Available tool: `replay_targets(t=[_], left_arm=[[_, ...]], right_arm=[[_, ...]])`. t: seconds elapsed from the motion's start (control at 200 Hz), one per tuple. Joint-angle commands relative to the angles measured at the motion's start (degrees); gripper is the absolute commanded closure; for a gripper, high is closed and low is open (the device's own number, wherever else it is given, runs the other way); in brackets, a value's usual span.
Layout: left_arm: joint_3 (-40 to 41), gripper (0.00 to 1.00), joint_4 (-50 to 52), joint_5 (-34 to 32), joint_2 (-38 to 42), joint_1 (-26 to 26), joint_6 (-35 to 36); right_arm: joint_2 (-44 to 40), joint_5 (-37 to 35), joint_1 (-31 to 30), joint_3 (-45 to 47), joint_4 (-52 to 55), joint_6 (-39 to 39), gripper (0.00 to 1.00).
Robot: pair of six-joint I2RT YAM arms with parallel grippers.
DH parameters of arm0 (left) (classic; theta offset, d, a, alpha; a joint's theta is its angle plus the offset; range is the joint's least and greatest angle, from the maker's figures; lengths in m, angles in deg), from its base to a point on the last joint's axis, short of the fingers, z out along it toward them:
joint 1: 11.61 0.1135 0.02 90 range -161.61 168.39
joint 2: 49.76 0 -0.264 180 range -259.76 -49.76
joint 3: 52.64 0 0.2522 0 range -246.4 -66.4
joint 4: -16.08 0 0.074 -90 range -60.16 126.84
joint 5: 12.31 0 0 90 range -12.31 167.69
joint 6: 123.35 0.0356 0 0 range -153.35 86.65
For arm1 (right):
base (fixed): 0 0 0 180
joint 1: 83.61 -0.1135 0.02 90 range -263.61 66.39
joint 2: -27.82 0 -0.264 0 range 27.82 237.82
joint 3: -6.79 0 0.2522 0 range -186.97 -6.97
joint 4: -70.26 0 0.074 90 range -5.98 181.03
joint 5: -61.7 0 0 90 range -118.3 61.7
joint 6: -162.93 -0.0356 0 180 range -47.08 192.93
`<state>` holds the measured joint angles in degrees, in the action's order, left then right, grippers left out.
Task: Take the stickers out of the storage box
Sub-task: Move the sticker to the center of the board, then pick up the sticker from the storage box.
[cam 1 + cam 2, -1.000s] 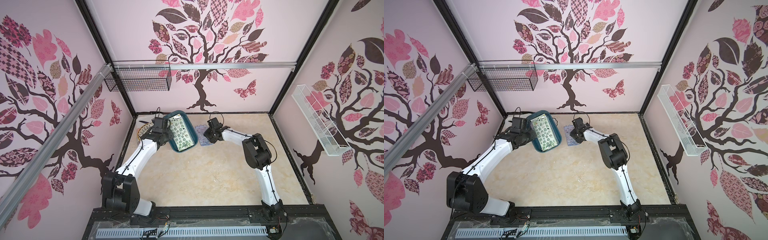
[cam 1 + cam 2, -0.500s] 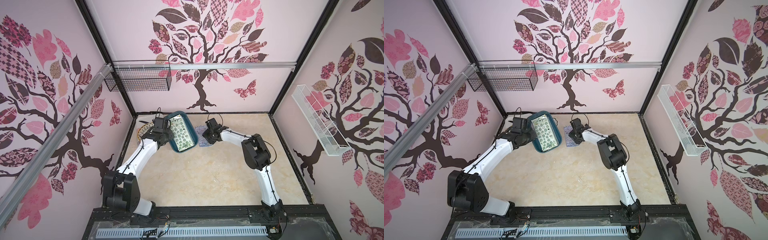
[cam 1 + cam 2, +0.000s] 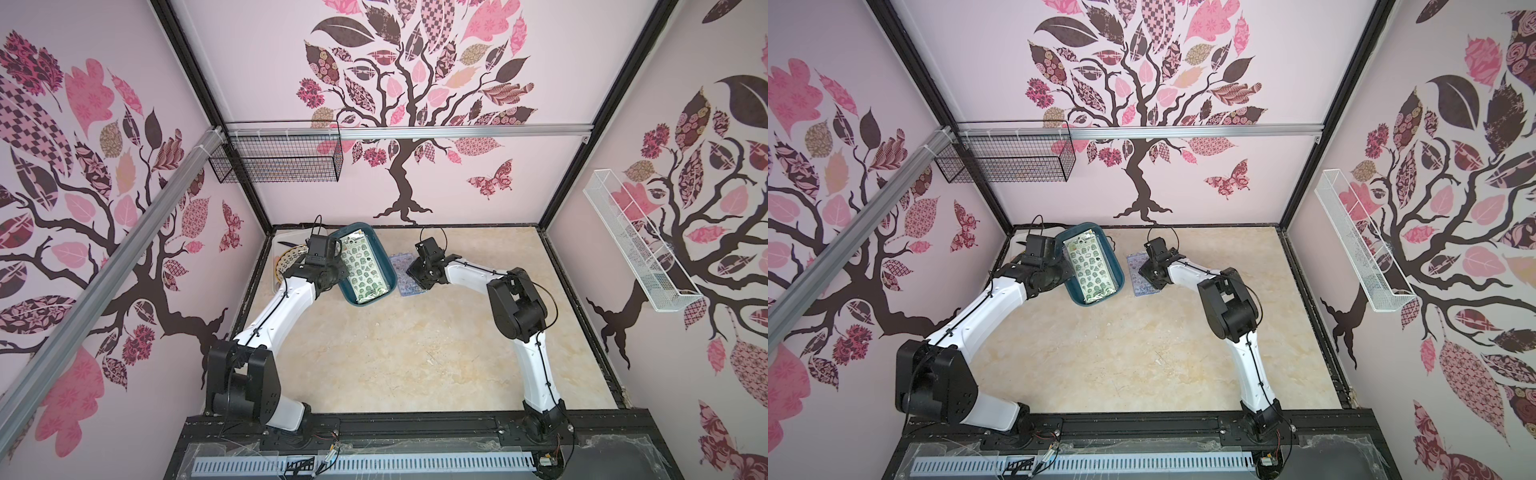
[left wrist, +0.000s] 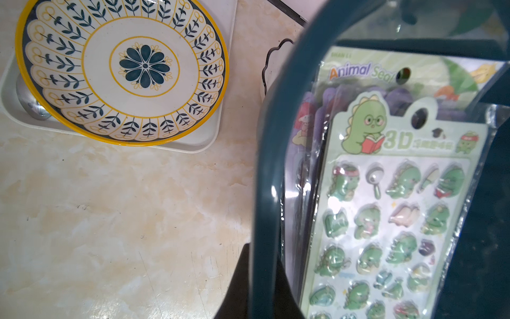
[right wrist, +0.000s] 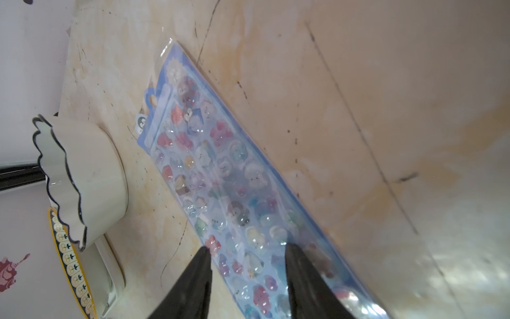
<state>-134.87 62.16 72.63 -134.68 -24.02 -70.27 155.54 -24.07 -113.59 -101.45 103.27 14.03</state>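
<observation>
Storage box [image 4: 266, 193]: green sheet [image 4: 392, 221] atop stack; left hand [image 4: 263, 262] clamps rim; right hand [image 5: 248, 248] released over blue sheet [image 5: 220, 171].

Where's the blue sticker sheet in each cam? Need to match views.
Top views: blue sticker sheet lies flat on the table, beside the storage box, on the right arm's side.
Left wrist: not in it.
Right wrist: it runs diagonally through the middle, one end under the open right gripper.
Shared landmark: yellow-rimmed plate, in a top view and both wrist views.
</observation>
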Motion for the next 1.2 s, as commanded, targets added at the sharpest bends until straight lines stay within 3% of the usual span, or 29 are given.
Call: replay_targets(t=[0.0,0.365,0.63,0.785,0.96,1.07,1.196], left_arm=[[-1.10,1.00,-2.83,1.35,-0.65,0.05,0.35],[-1.01,1.00,-2.87,1.57,-0.67,-0.51,0.59],[-0.88,1.00,-4.47,1.82,-2.54,-5.81,2.12],[-0.38,1.00,-6.30,2.24,-3.86,-9.13,3.30],[0.22,1.00,-7.89,2.40,-4.24,-11.94,4.63],[0.43,1.00,-8.54,2.92,-4.54,-13.22,4.69],[0.53,1.00,-8.89,2.45,-4.55,-14.86,5.35]], right_arm=[[-5.65,1.39,0.34,0.54,-0.40,1.77,0.51],[-11.33,4.67,0.15,2.56,3.66,11.69,0.58],[-33.52,1.80,-2.72,18.39,-2.94,20.78,0.61],[-44.99,1.88,-8.30,24.31,-5.41,24.99,0.57],[-44.40,5.83,-11.49,22.54,1.07,27.27,0.57],[-41.65,-0.52,-11.65,21.60,5.62,28.99,0.58],[-38.94,-1.56,-11.66,22.23,7.00,31.42,0.58]])
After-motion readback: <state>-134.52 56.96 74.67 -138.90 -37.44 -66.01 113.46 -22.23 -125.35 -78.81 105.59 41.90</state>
